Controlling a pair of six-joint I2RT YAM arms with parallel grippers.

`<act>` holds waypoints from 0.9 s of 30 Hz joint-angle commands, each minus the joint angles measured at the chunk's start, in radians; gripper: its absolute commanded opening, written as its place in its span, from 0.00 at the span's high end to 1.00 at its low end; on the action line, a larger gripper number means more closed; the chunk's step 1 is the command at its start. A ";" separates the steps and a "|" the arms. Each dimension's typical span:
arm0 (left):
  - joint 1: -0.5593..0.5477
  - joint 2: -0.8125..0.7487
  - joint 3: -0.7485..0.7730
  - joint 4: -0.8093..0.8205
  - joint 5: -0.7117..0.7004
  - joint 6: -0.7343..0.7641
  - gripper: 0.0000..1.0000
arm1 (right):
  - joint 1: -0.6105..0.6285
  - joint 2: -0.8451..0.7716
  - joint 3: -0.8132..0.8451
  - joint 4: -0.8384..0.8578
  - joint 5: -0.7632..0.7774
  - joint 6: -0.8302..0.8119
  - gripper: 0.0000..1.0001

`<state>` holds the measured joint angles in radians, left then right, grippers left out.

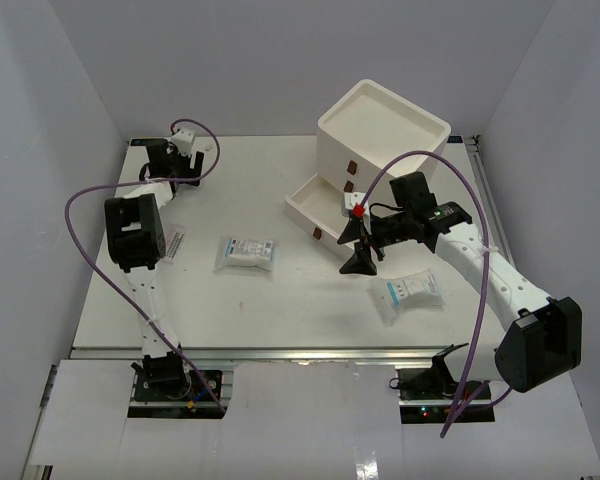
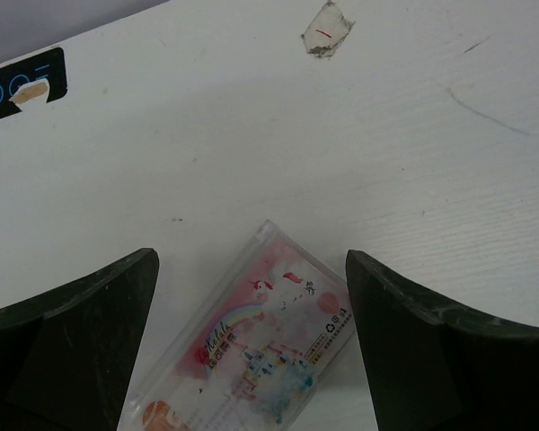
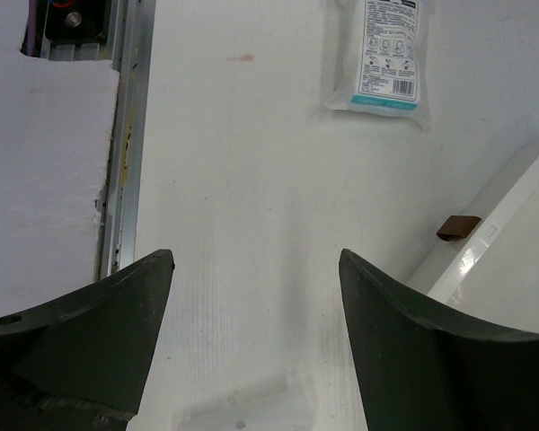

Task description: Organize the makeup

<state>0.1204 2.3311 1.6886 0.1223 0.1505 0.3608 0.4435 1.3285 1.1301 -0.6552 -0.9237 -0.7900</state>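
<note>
On the pinkish sachet (image 2: 256, 346) we see a rainbow, a pastel drawing and a cursive word too small for us to read. A black label (image 2: 49, 72) at the far edge of the bench (image 2: 251, 117) carries teal letters, partly hidden under a tan scrap, which we cannot make out. The white packet (image 3: 382, 54) has teal print and a barcode-like panel, its text too fine to read. The left fingers (image 2: 81, 341) are spread wide and grip nothing, and the sachet lies flat on the bench between them. The right fingers (image 3: 81, 341) are also wide apart and empty, over bare bench just beside the pulled-out bottom drawer (image 3: 508, 269), with its brown knob (image 3: 458, 227), of the three-drawer box (image 1: 380, 130). A second packet (image 1: 412, 293) lies near the right arm.
</note>
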 commanded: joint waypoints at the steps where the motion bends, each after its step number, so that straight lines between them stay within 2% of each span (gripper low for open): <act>1: 0.044 -0.032 0.016 -0.040 0.205 0.033 0.06 | -0.002 -0.001 -0.003 0.017 -0.003 -0.017 0.19; 5: 0.083 -0.045 -0.014 -0.054 0.304 0.018 0.07 | -0.002 0.001 -0.004 0.017 -0.001 -0.015 0.19; 14: 0.156 -0.035 0.017 -0.197 0.408 0.010 0.05 | -0.002 0.008 -0.006 0.019 -0.007 -0.012 0.19; 22: 0.194 -0.050 0.008 -0.250 0.422 -0.040 0.02 | -0.002 0.006 -0.006 0.019 -0.011 -0.009 0.19; 27: 0.200 -0.081 -0.049 -0.254 0.367 -0.114 0.02 | -0.002 0.002 -0.006 0.019 -0.018 -0.008 0.19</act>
<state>0.3099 2.3198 1.6945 -0.0540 0.5407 0.3170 0.4435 1.3323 1.1294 -0.6550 -0.9165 -0.7929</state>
